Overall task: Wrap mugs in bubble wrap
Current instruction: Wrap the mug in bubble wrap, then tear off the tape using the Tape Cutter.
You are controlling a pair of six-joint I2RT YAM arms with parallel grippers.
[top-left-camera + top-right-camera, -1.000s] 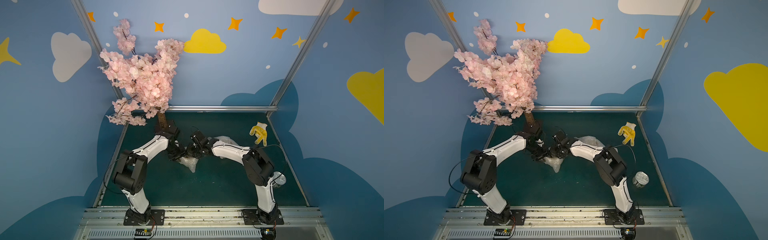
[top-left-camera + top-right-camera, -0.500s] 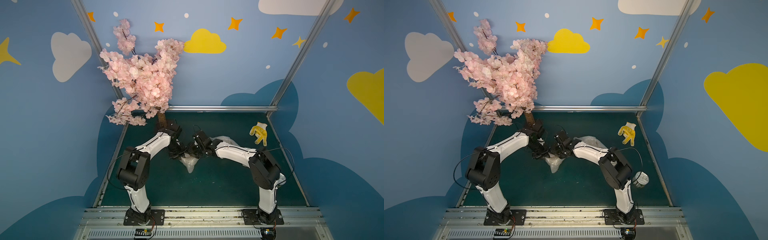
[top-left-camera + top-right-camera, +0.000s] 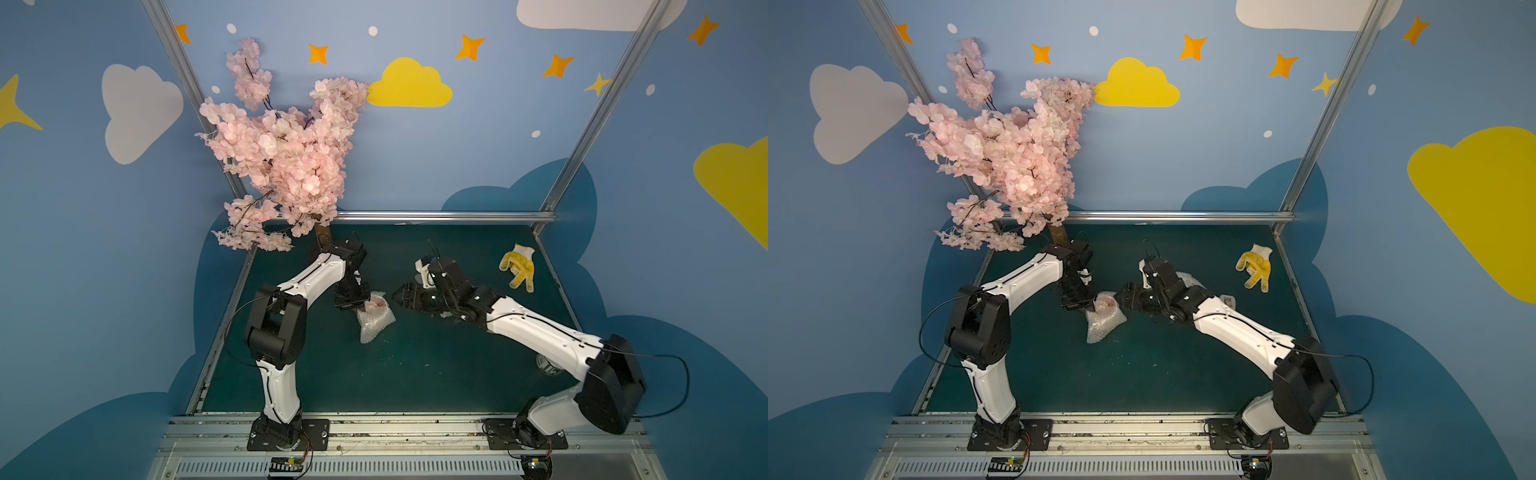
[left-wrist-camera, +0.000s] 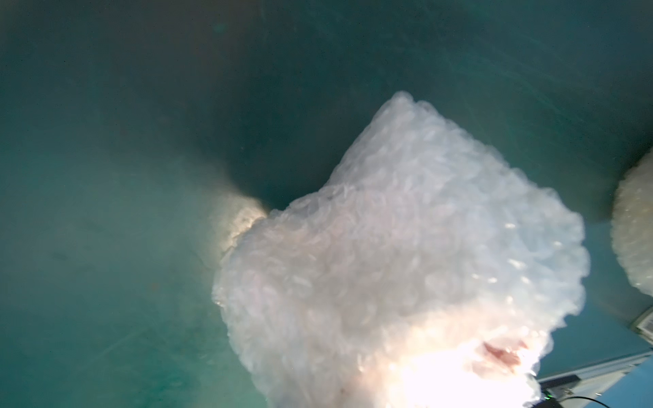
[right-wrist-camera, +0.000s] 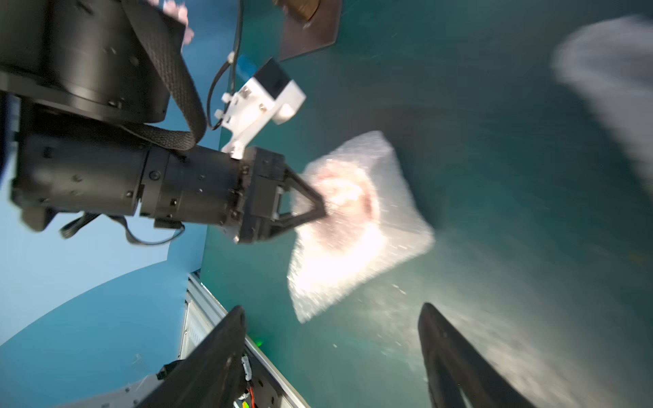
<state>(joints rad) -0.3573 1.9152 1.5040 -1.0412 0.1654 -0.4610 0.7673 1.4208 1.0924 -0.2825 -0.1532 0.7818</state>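
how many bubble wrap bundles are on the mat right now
2: one bundle mid-mat at the left gripper, showing red inside; a second bundle behind the right arm, mostly hidden. More could be hidden.

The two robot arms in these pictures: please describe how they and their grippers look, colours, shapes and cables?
Both arms have white shells between bulky black joints, on black base plates. A thin black cable loops beside each. The left gripper is black, with triangular open-frame fingers and a white camera bracket. The right gripper has dark tapering fingers.
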